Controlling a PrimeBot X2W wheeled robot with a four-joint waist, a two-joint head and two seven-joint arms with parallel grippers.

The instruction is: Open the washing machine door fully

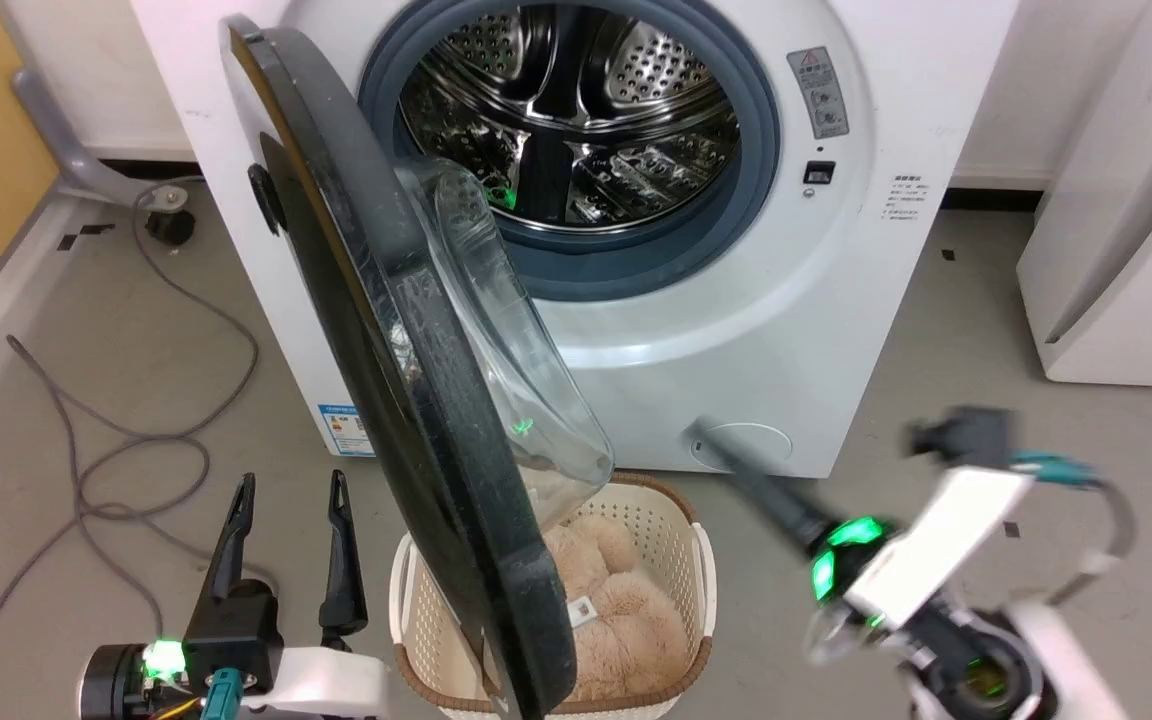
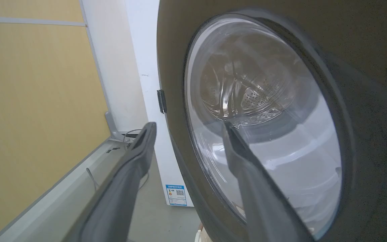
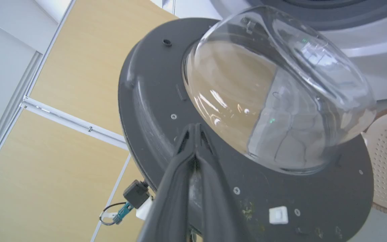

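Observation:
The washing machine door [image 1: 386, 330] stands swung out about halfway, its black rim edge-on to me, and its clear glass bowl [image 1: 516, 350] bulges to the right. My left gripper [image 1: 288, 500] is open at the lower left, on the door's outer side and apart from it. In the left wrist view the open left gripper [image 2: 188, 126] points at the door [image 2: 364, 67] and its glass [image 2: 264, 117]. My right gripper [image 1: 701, 432], blurred, reaches up-left from the lower right towards the inner side. In the right wrist view the gripper [image 3: 195, 126] is shut on nothing, before the door's inner face [image 3: 153, 101], just under the bowl [image 3: 274, 101].
A cream basket [image 1: 666, 520] with a beige plush toy [image 1: 616, 610] stands on the floor right under the door. The steel drum [image 1: 576, 110] is exposed inside its grey rubber ring [image 1: 636, 270]. Grey cables [image 1: 136, 440] loop on the left floor. A white appliance [image 1: 1116, 250] stands at the right.

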